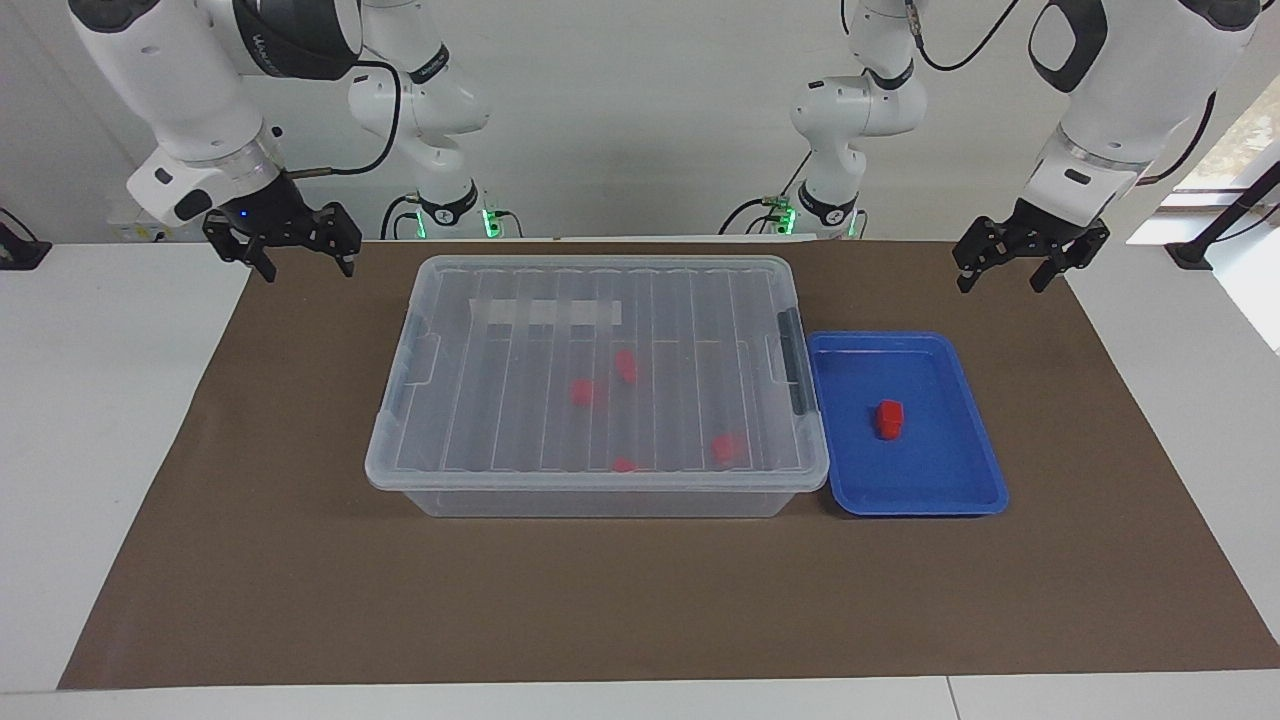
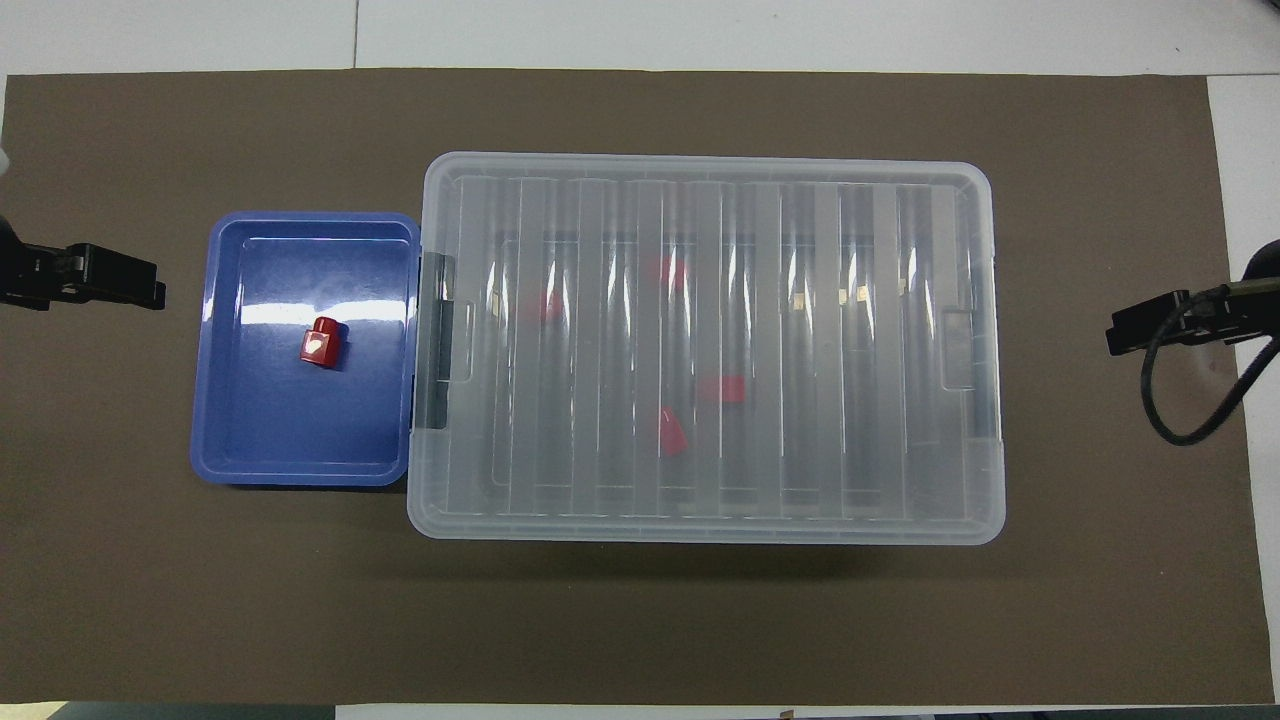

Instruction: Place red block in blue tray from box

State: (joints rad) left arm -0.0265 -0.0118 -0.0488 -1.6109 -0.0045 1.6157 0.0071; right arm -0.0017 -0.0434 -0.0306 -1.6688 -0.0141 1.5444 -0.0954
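Lying in blue tray (image 1: 975, 480), red block (image 1: 889, 418), well apart from left claw (image 1: 1008, 270).

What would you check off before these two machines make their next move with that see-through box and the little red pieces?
1. Lid of the box out of the way: not ok, it lies on the box, and the latch beside the tray looks shut.
2. Red pieces inside the box reachable: not ok, they lie under the lid.
3. Blue tray placed to receive: ok, it sits right beside the box, toward the left arm's end.
4. Red block in the tray: ok, one lies there, apart from the rim.
5. Left claw free: ok, open, empty, raised near the mat's side edge.
6. Right claw free: ok, open, empty, waiting likewise.
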